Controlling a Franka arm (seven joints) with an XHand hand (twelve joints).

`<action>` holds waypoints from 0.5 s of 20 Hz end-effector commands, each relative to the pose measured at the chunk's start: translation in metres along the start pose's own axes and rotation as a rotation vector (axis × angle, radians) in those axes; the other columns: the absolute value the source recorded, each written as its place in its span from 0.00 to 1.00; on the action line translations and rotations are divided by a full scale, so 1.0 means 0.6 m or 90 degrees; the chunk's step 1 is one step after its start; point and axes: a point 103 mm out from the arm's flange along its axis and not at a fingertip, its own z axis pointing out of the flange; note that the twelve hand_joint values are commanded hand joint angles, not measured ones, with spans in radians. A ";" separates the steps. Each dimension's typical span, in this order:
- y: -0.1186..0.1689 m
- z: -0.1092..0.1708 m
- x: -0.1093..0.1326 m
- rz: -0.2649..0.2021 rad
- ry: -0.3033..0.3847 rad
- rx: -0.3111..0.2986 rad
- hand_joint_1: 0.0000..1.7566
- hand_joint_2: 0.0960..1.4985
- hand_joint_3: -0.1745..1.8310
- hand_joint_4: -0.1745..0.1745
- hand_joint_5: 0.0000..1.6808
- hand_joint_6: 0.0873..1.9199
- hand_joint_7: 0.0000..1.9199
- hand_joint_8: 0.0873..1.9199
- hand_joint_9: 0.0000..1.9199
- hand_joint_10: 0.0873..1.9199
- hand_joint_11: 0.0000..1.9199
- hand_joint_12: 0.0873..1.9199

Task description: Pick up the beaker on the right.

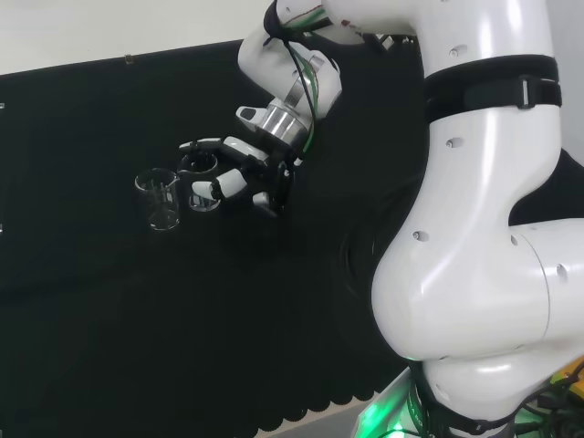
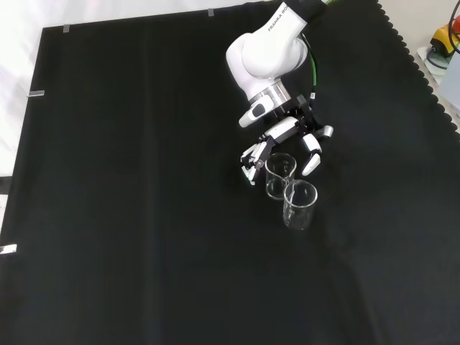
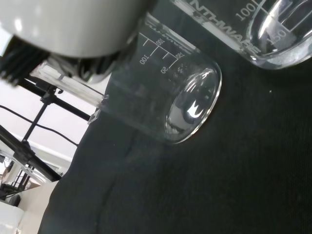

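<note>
Two beakers stand touching on the cloth as I bring the hand around the farther beaker in the front view, fingers spread to either side, not yet closed, the near beaker left alone.

We see glossy white arm links, a black strap band, green cables, and a black-and-white hand.
</note>
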 end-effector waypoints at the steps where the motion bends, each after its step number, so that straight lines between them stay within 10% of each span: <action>1: 0.022 0.026 0.000 0.045 -0.023 -0.034 0.52 0.13 0.64 0.31 0.28 0.00 0.18 0.32 0.22 0.30 0.00 0.69; 10: -0.001 -0.002 -0.010 0.018 0.016 -0.032 0.53 0.13 0.64 0.31 0.28 0.00 0.19 0.32 0.23 0.29 0.00 0.69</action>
